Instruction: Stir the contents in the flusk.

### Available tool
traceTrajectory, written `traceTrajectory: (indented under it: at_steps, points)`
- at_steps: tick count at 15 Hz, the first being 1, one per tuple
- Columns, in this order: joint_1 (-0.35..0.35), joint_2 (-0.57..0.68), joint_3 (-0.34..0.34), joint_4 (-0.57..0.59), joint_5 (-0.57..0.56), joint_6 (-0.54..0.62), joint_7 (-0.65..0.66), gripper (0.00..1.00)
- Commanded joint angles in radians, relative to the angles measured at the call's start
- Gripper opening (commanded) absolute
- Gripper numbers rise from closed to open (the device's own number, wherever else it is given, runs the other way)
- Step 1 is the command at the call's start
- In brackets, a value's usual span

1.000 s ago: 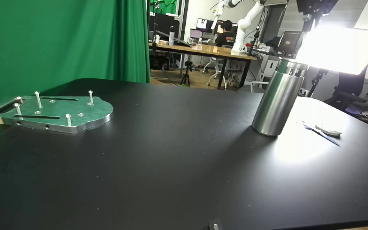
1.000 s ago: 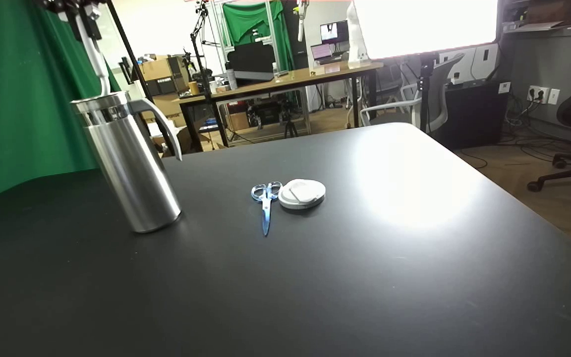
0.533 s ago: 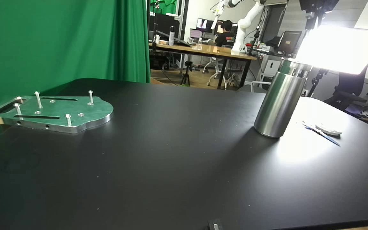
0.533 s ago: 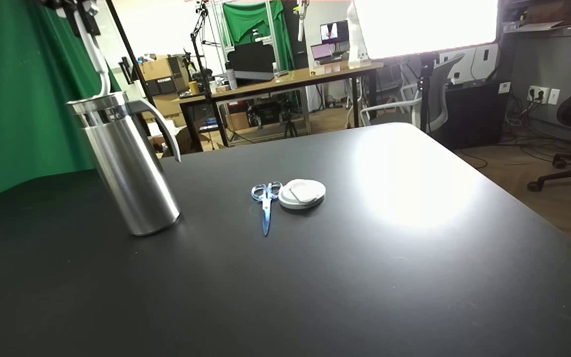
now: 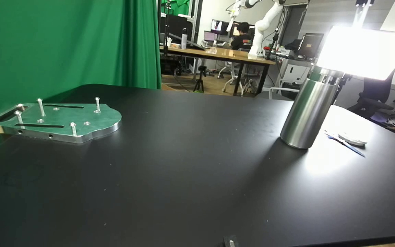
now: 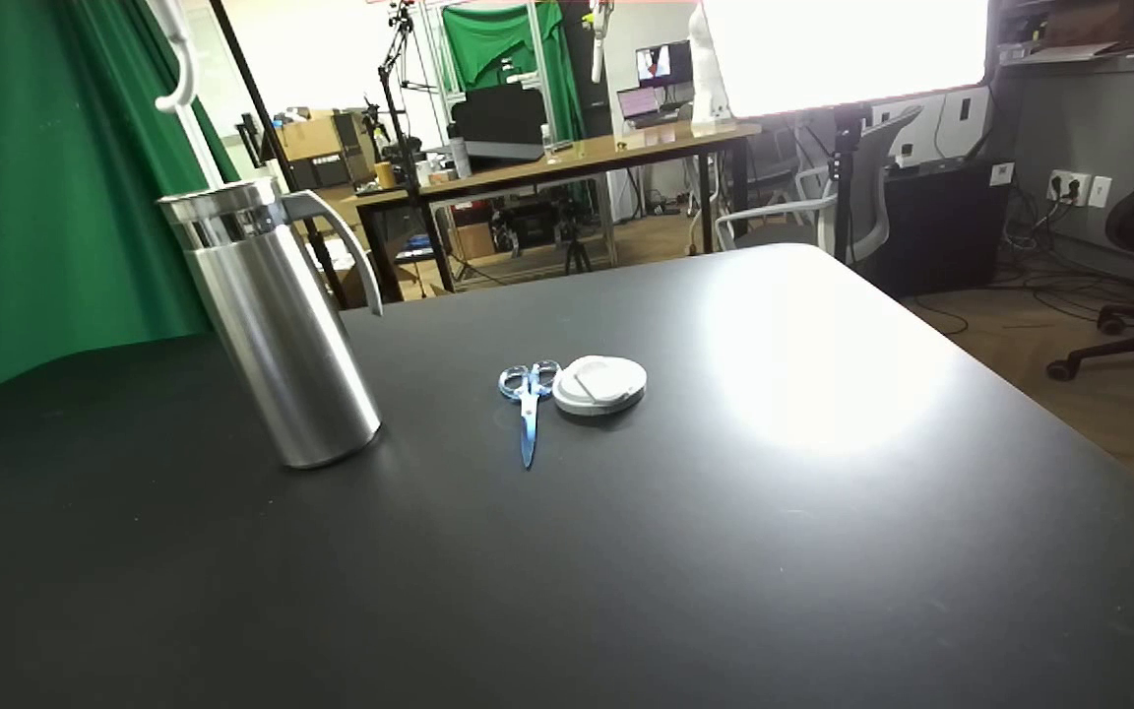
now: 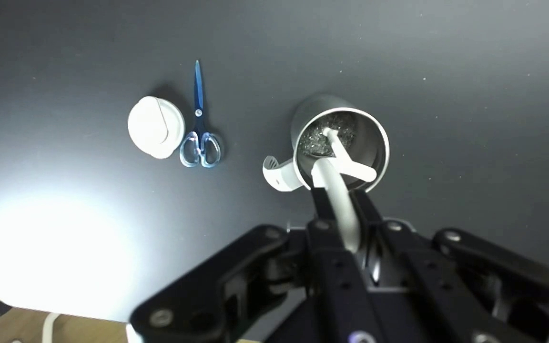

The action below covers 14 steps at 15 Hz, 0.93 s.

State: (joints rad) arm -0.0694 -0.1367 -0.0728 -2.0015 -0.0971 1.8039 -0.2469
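The flusk, a tall shiny silver metal jug with a pale handle, stands on the black table in both exterior views (image 5: 309,113) (image 6: 277,335). In the wrist view the flusk (image 7: 304,115) is seen from above, with speckled, glinting contents at its bottom. My gripper (image 7: 339,193) is shut on a white stick (image 7: 343,209) with a hooked bend. The stick (image 6: 183,59) leads down through the flusk's open mouth, and its lower end shows inside. The gripper is above the flusk; only its black tips (image 5: 364,2) show in an exterior view.
Blue scissors (image 6: 528,409) and a white lid-like round piece (image 6: 599,385) lie beside the flusk on its handle side. A pale-green plate with metal pegs (image 5: 63,118) lies by the green curtain. A bright light panel (image 5: 365,51) stands behind the flusk.
My gripper and the stick have risen, so the stick's bend now shows above the rim. The flusk has slid a little to the right in both exterior views.
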Motion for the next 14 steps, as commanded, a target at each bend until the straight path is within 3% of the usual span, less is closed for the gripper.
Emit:
traceTrajectory:
  at_steps: [1,7,14]
  points:
    - [0.016,0.050,0.011,-0.076,-0.009,0.063,0.030,0.04]
    - [0.024,0.136,0.027,-0.083,-0.010,0.086,0.033,0.04]
    - [0.003,-0.012,0.000,-0.018,0.011,0.015,-0.010,0.04]
